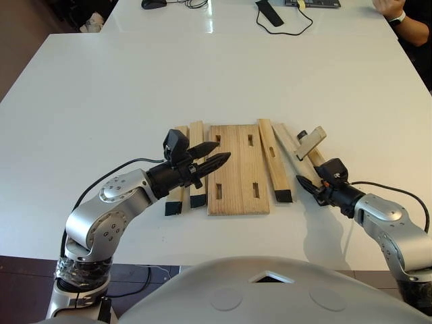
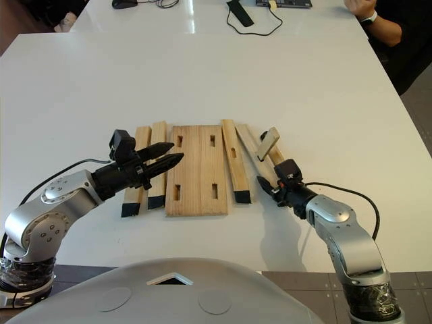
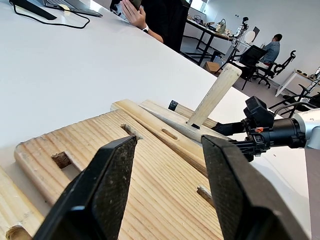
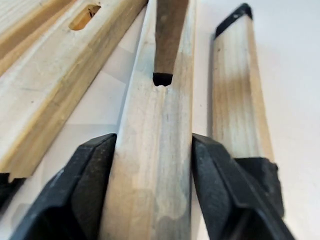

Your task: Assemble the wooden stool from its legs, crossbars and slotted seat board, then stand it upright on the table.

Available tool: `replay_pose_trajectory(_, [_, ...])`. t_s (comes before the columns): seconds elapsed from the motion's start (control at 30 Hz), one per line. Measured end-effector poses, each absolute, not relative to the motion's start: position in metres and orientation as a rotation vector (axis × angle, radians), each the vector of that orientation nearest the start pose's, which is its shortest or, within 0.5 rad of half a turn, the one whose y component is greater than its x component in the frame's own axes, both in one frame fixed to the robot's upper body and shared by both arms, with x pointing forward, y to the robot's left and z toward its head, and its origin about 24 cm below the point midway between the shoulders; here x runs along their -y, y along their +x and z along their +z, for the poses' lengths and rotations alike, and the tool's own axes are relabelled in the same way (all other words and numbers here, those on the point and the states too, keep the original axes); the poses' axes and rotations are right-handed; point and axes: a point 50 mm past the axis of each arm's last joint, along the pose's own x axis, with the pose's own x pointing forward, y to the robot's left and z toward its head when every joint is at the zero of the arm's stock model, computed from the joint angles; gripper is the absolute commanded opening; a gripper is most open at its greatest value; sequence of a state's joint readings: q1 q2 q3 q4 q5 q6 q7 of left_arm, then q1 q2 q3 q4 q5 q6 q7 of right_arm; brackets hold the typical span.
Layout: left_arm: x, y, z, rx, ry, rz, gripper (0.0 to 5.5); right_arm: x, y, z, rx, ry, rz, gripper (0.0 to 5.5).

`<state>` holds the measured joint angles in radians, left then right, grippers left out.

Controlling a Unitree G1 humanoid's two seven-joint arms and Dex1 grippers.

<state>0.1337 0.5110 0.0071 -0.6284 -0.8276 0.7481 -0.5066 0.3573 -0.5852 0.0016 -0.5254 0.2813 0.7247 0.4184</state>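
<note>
the seat board (image 1: 237, 169) is laid flat on the white table (image 1: 202, 74), its long axis running away from the robot, slots facing up. two legs (image 1: 196, 162) are laid along its left edge, parallel to it. the left gripper (image 1: 223, 150) is held released over that edge, fingers spread and pointed right. the right gripper (image 1: 305, 183) is clenched on the near end of the gripped leg (image 4: 155, 150) (angled slightly off the board's line), on which a short crossbar (image 1: 310, 142) is propped, tilted upward.
</note>
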Motion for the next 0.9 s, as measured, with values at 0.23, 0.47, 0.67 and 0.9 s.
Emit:
replay_pose_trajectory(0.23, [-0.147,0.188,0.106,-0.315,-0.26,-0.919,2.39,0.208,0.168,0.039,-0.624,-0.025,0.403,2.05])
replay_pose_trajectory(0.47, [-0.167,0.21,0.122,-0.275,-0.198,-0.912,3.08,0.193,0.192,0.085,-0.308,0.105,0.494,2.05])
replay_pose_trajectory(0.67, [-0.162,0.231,0.157,-0.169,-0.25,-1.058,3.08,0.162,0.192,0.139,-0.042,0.226,0.816,2.05])
replay_pose_trajectory(0.9, [-0.154,0.227,0.202,-0.052,-0.479,-1.377,3.08,0.145,0.186,0.177,0.028,0.322,1.21,2.05])
